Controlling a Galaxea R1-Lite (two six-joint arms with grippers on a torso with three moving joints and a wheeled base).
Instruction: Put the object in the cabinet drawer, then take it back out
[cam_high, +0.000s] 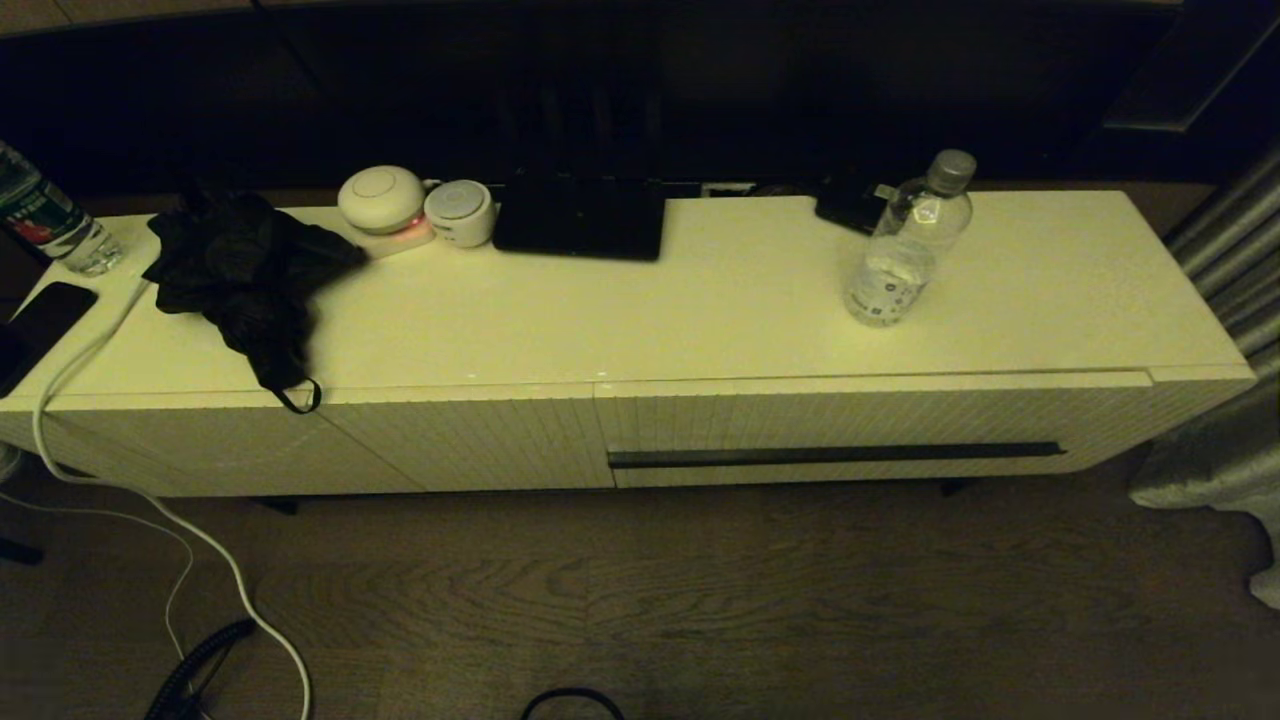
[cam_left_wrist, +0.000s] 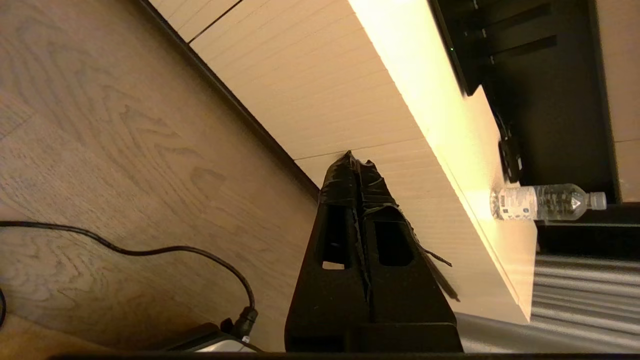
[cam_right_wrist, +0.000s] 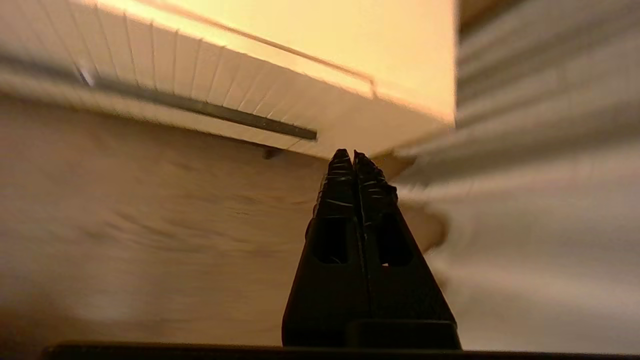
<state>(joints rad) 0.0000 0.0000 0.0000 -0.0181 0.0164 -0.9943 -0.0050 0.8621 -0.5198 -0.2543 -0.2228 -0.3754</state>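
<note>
Hanging low over the wooden floor (cam_high: 700, 600), both arms sit out of the head view. The left tool (cam_left_wrist: 357, 157) has its fingers pressed together, holding nothing, in front of the ribbed white cabinet front. The right tool (cam_right_wrist: 352, 156) is likewise pressed together and empty, near the cabinet's right end beside a grey curtain (cam_high: 1225, 300). Beyond them, the cabinet drawer (cam_high: 880, 425) is closed, its long dark handle strip (cam_high: 835, 455) running across its front. On the cabinet top (cam_high: 650, 320) above the drawer, the object (cam_high: 908, 240), a small clear water bottle, stands upright. Farther left lie a black cloth (cam_high: 245, 275), two round white devices (cam_high: 415, 205) and a second bottle (cam_high: 50, 215) at the far left edge.
</note>
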